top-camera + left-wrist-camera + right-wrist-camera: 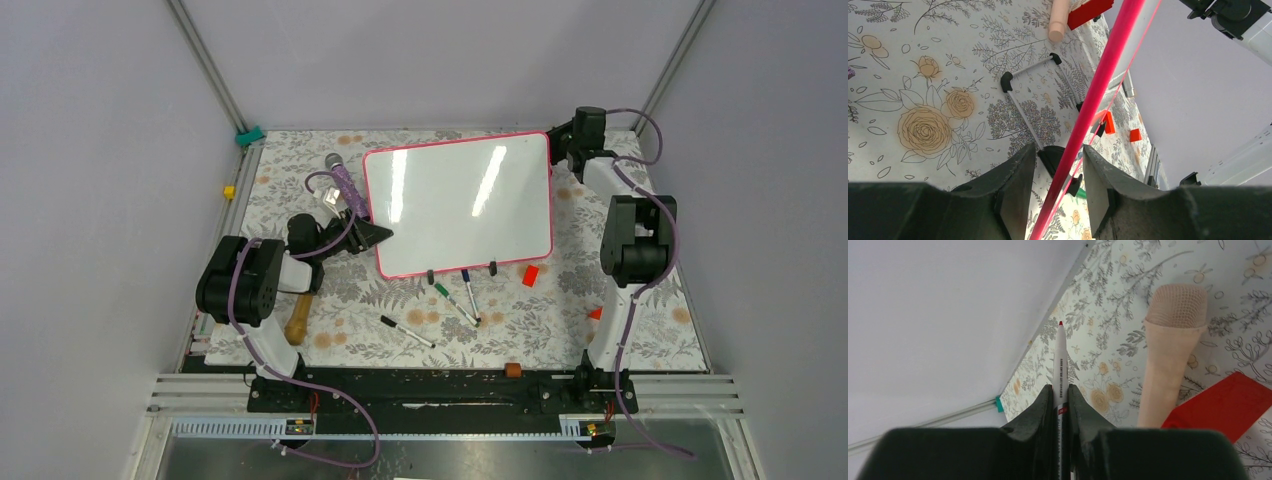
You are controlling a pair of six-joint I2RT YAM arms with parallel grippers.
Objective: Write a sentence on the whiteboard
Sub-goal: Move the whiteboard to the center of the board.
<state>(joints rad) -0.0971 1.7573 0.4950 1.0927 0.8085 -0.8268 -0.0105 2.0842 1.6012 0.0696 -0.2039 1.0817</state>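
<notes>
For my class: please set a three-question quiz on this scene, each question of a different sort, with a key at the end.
1. True or false: the whiteboard already bears writing.
2. What does the right gripper hold? A) a marker B) a sponge C) nothing
3. Fill in: the board's pink frame runs between the two ____ of the left gripper.
Key: 1 false; 2 A; 3 fingers.
</notes>
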